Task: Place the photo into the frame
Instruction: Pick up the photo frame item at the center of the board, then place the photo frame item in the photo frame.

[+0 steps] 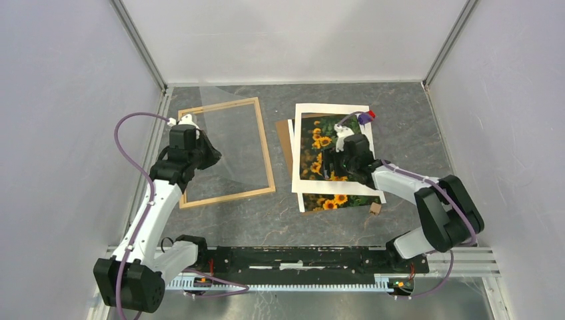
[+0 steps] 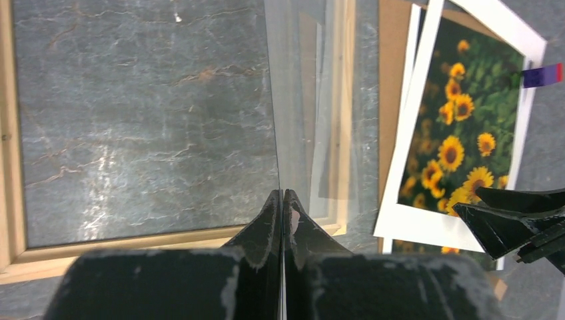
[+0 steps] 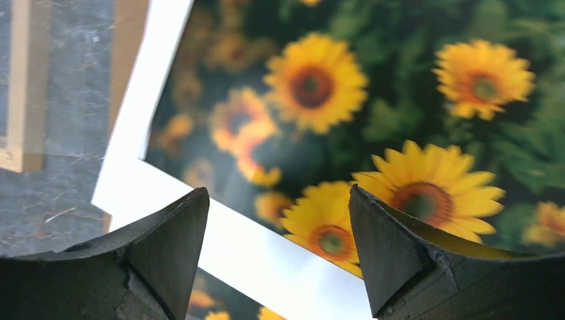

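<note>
On the left half of the counter (image 1: 400, 127), nearer to the far-left corner, the frame (image 1: 226, 198): lying flat, only thin light wood strips, with the dark marbled counter surface visible through its opening. Above it a clear sheet (image 1: 240, 133), tilted, one side raised over the frame and reaching toward the far edge. Left hand (image 2: 283, 195) pressed together on the thin edge of this clear sheet, with nothing but the sheet between the fingers, as seen in the left wrist view. To the right of the frame and apart from it, from the middle into the right half of the counter, a stack of flat pieces. Lowest, a brown backing board (image 1: 285, 137), showing mainly at the left side of the stack. On it the photo (image 1: 320, 143), sunflowers on dark green leaves, not inside the frame. Over the photo a white mat (image 1: 326, 109), laid a little askew, with flowers visible through its window and again as a strip beyond its near edge. Right hand (image 3: 276, 193) over the near part of this stack, fingers wide apart, holding nothing; below them a white mat strip and the sunflowers. Contact between fingertips and paper: not possible to tell. Just beside the near-right corner of the stack, a small brown piece (image 1: 375, 208) on the counter.
</note>
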`<state>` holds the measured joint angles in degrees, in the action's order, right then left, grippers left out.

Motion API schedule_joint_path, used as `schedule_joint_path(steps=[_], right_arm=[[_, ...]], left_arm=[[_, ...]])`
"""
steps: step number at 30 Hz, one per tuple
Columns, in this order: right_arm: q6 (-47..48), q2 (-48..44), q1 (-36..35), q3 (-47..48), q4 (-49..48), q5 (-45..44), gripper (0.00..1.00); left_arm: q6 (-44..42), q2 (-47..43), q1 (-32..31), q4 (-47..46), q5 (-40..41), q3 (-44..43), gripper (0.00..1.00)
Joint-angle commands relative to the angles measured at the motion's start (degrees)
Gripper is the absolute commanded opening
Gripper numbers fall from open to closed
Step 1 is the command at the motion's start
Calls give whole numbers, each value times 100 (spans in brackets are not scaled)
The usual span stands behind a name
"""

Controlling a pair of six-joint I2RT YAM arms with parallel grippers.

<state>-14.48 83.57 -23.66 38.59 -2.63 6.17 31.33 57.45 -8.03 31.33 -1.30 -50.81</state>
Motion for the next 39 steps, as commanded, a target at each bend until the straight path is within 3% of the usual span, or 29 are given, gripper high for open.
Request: schedule_joint_path(steps=[1,13,17,27,39], right_arm=[[-160,312,-491,444,-237,185,83],[-508,1308,-919,1305,-702,1354,83],[-511,1544,-1023,1599,-651,1384,83],[39,1819,-1053,2038,-177,1185,83],[179,1664,-957,1558,-611,1193,83]], left_arm=[[-512,-138,90,109,338,-33,2],[-680,-45,165,452,797,-88,2],[-675,11,230,579,1043,-140,2],[-778,206,764,546,754,-157,2],[-940,122,1071,310,511,105,2]])
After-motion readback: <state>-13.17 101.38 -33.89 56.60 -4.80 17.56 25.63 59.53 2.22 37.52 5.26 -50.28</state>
